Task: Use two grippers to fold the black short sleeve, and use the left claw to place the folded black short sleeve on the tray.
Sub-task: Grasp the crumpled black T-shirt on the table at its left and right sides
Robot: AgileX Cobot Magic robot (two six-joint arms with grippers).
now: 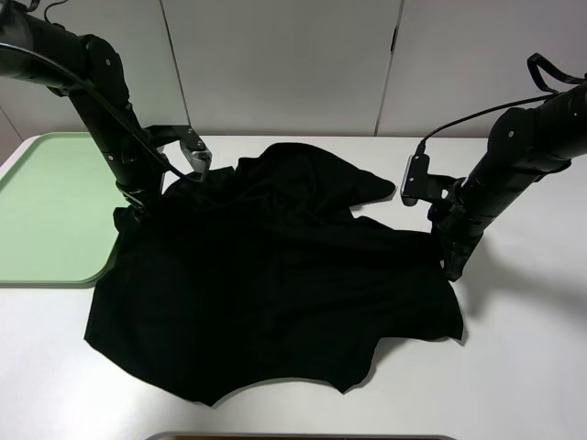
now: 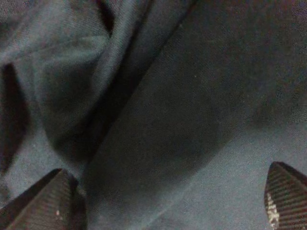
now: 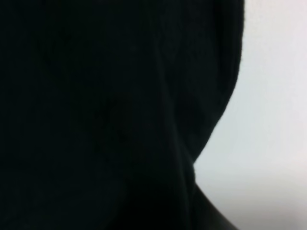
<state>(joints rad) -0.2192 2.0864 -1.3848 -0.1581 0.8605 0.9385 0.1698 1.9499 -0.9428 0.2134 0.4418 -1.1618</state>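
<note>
Trouble looked likeliest on the left side. Outward of the left pincer (image 2: 170, 203) lay the tray (image 1: 46, 211), pale green, and an edge of the black short sleeve (image 1: 275, 284) seemed to touch the tray's rim just beside that pincer. The left pincer stood released, its ribbed pads (image 2: 55, 201) spread wide, with rumpled cloth directly beneath and between them and nothing clamped. If it closed there, it would probably gather a thick ridge or more than one layer, and the fold would come out skewed. A shallow bite could slip free once lifted. The shirt lay spread and bunched across the desk (image 1: 514, 367), between the two pincers and not yet neatly folded, so uneven pulls could drag it crooked or push its edge against the tray. The right pincer (image 1: 449, 268) was clenched at the garment's opposite edge. Whether cloth was pinched in it could not be told, and an empty clench would lift nothing on that side.

Only the high camera gave the whole outline, the tray and both arms. Only the left wrist camera showed the spread pads and the creases under them. The right wrist camera showed just dark cloth close up, with bare desk beyond it and no pads at all.
</note>
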